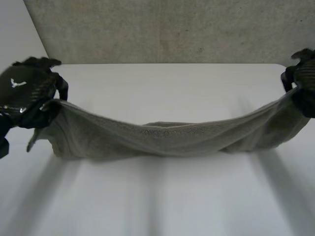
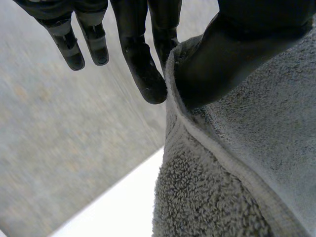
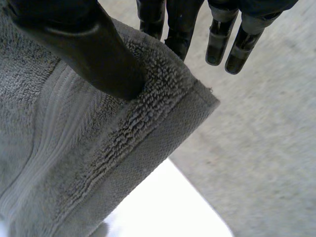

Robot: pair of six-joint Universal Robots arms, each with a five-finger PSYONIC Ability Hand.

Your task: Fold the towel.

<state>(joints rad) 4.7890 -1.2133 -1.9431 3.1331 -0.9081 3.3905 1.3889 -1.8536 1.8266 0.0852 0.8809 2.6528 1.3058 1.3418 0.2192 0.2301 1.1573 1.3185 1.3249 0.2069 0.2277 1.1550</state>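
Right, I have the grey terry-cloth towel [image 1: 167,137] slung between both hands above the white table [image 1: 172,206], reaching from near its left edge to near its right edge. The middle sags low toward the tabletop, and I cannot tell whether the lower edge touches it. A speckled grey wall [image 1: 162,29] stands beyond the far edge.

My left hand [image 1: 29,91] pinches one top corner. In its wrist view the thumb presses the looped pile against the fingers behind the cloth, while the remaining fingers stand straight and free. My right hand [image 1: 301,81] has the opposite top corner the same way, with the thumb down just inside the flat stitched hem [image 3: 163,143].

I judge the cloth soft and limp. It droops wherever it is unsupported, so it will not hold a line by itself. The nubbly loops should give good friction, so I don't expect slipping, and nothing here is fragile. The hem and the ribbed band beside it look firmer than the pile, so the corners are the sensible hold. Its thickness will probably make any crease bulky.
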